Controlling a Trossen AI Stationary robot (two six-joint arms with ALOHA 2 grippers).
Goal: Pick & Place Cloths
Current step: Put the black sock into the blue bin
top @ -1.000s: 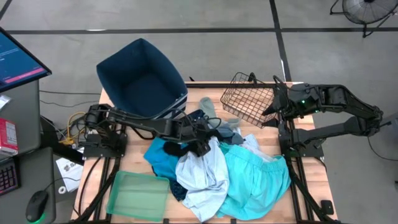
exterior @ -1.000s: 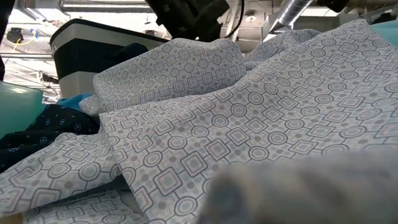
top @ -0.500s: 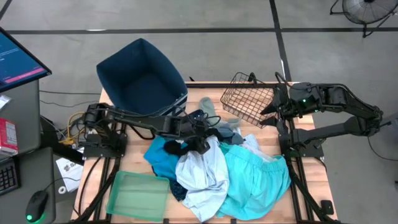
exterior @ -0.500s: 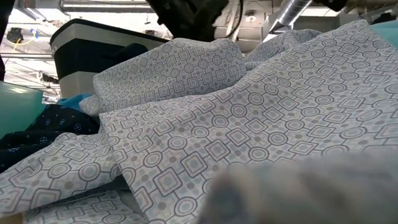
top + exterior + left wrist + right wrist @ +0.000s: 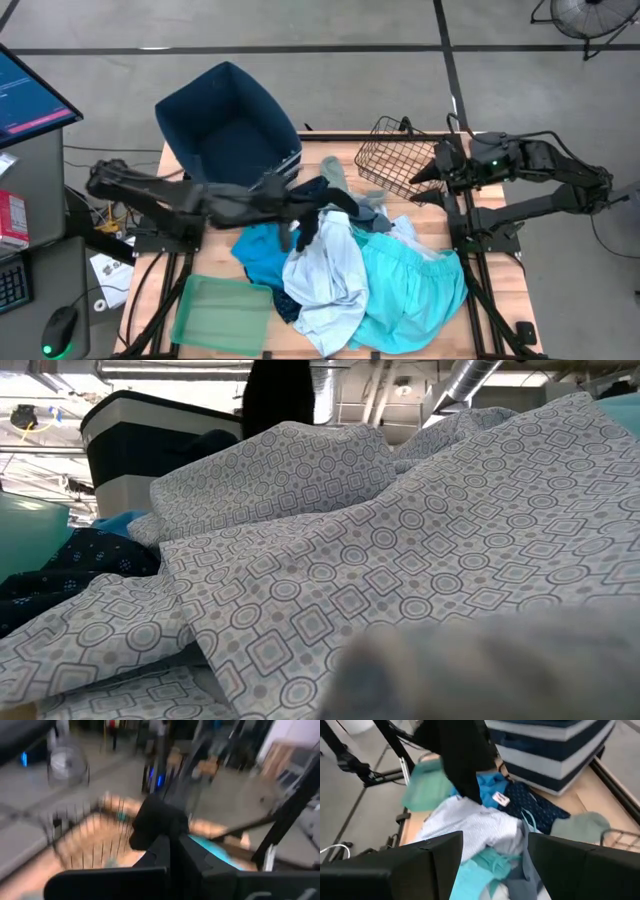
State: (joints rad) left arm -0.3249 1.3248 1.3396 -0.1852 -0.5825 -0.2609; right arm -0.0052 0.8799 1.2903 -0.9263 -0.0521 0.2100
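Note:
A pile of cloths covers the table: a pale patterned one (image 5: pixel 325 280), a turquoise one (image 5: pixel 410 285), a bright blue one (image 5: pixel 262 255) and a dotted navy one (image 5: pixel 536 806). My left gripper (image 5: pixel 298 203) is raised above the pile's far left part, shut on a black cloth (image 5: pixel 322 205), which also shows in the low view (image 5: pixel 278 395) and the right wrist view (image 5: pixel 461 755). My right gripper (image 5: pixel 424 181) stands open beside the wire basket (image 5: pixel 395 160), touching nothing. My left gripper pinches the black cloth's upper end (image 5: pixel 156 820) between its two shut fingers (image 5: pixel 170 857); blur hides whether one layer or several. The cloth hangs slack below the fingers (image 5: pixel 465 780). I cannot tell whether its lower end touches the pile.
A dark blue bin (image 5: pixel 228 125) stands tilted at the table's far left. A flat green tray (image 5: pixel 222 312) lies at the near left corner. A grey-green cloth (image 5: pixel 580 827) lies by the basket. The pale cloth (image 5: pixel 400 560) fills the low view.
My left gripper has shut on the black cloth in the pile, then risen and swung toward the table's left edge. The black cloth has come up out of the pile and now hangs from the fingers. The other cloths have stayed in place.

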